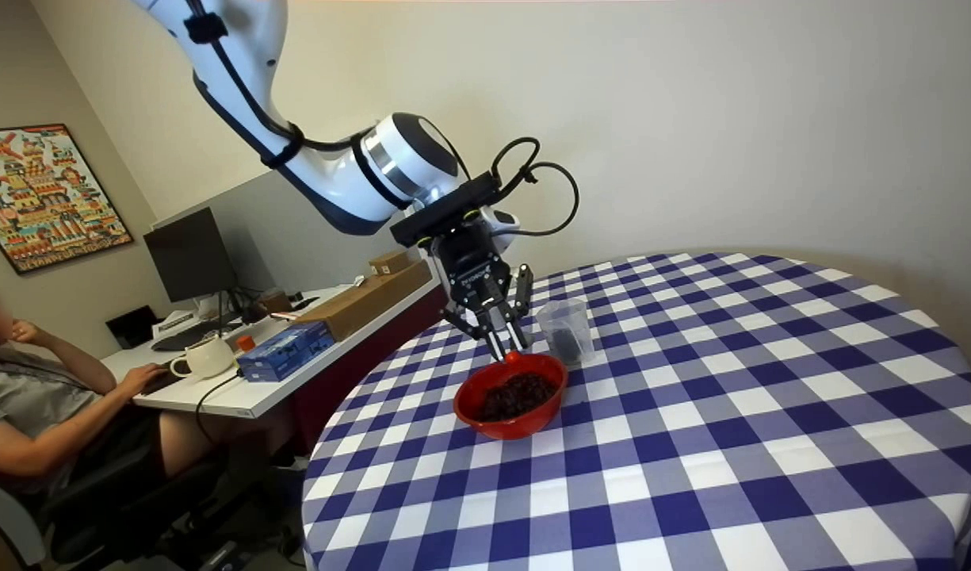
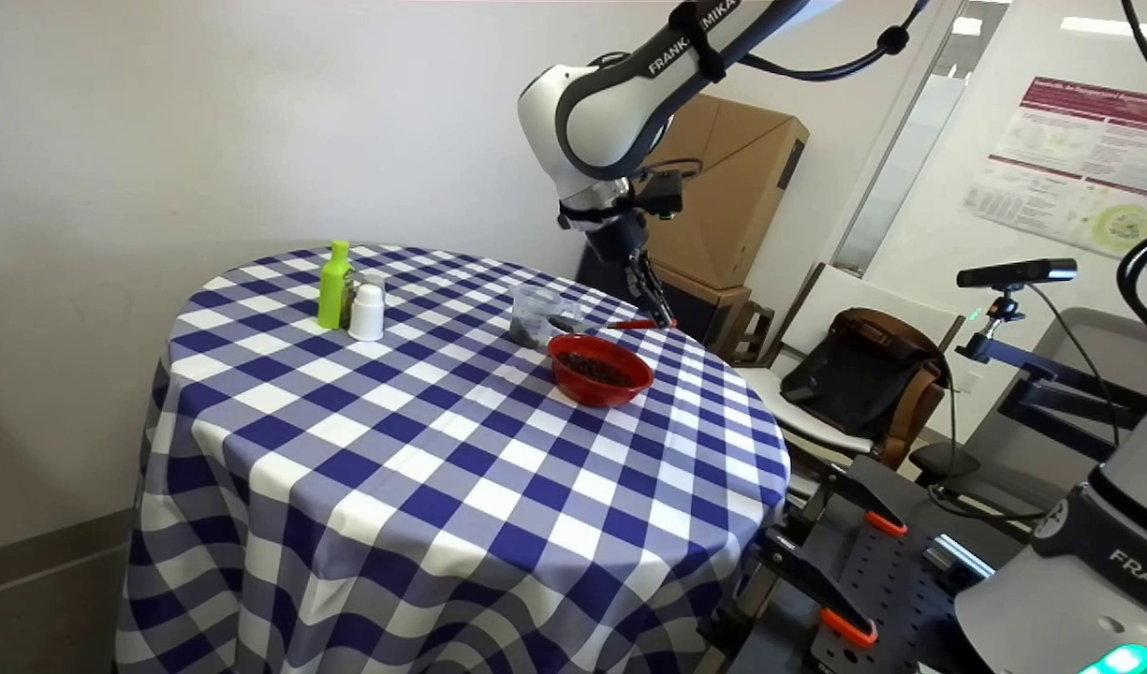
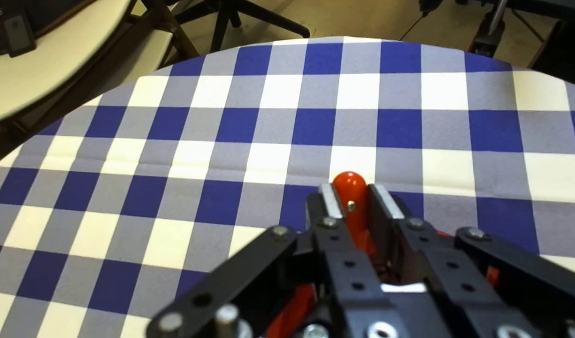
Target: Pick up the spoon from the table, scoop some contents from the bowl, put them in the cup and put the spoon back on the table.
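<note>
Pinching now, and the wrist view has it clear: the black two-fingered claw (image 3: 357,199) is narrow, clamped on an orange-red handle! That handle belongs to the small orange-red and grey spoon (image 2: 634,324), and in an exterior view it runs along the twelve o'clock side of the shallow round red bowl (image 2: 599,393), handle end toward three, head toward nine. Inside the bowl, a heap of small dark reddish-brown bits (image 2: 592,368)! Over at ten o'clock from the bowl, near it, stands the small greyish see-through cup (image 2: 526,304), something dark showing low down. The spoon's head shows against the cup's three o'clock edge; touching or apart, I cannot tell! Bowl and cup share the large round table (image 2: 423,459) in blue-and-white checked cloth, and farther out, nearer nine o'clock, a bright green bottle (image 2: 332,288) stands just beside a small white bottle (image 2: 367,318).
</note>
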Robot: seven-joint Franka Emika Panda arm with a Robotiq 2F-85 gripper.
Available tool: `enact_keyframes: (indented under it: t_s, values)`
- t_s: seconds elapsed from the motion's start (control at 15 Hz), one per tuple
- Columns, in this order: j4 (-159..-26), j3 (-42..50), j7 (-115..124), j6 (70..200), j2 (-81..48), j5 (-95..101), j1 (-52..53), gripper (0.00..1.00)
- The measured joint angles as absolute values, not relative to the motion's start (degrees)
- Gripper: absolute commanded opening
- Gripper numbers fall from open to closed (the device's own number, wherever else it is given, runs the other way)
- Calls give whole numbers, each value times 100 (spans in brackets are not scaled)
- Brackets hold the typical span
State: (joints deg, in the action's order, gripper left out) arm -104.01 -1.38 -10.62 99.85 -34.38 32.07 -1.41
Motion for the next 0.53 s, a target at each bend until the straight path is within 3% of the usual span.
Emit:
enact_keyframes:
  t_s: [0.53]
  values:
    - [-9496,-75,-1062,9780,-3694,2856,-113,5]
